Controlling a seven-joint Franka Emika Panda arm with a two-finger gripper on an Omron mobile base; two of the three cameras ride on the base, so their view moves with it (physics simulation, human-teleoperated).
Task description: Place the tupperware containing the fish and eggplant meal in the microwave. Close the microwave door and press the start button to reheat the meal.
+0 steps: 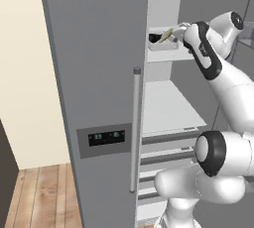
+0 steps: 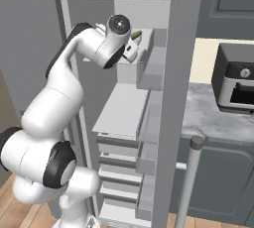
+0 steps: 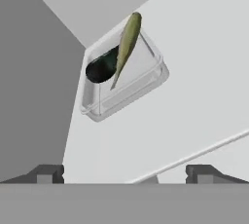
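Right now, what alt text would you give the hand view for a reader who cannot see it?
A shallow clear tupperware sits on a white fridge shelf near its back corner, holding a dark eggplant and a slim yellow-green fish that leans over its rim. The open gripper faces it, fingertips apart, not touching.

Fridge door is standing open, its vertical handle facing out. White shelves are sitting inside (drawers below). A dark appliance is resting on the marble worktop.
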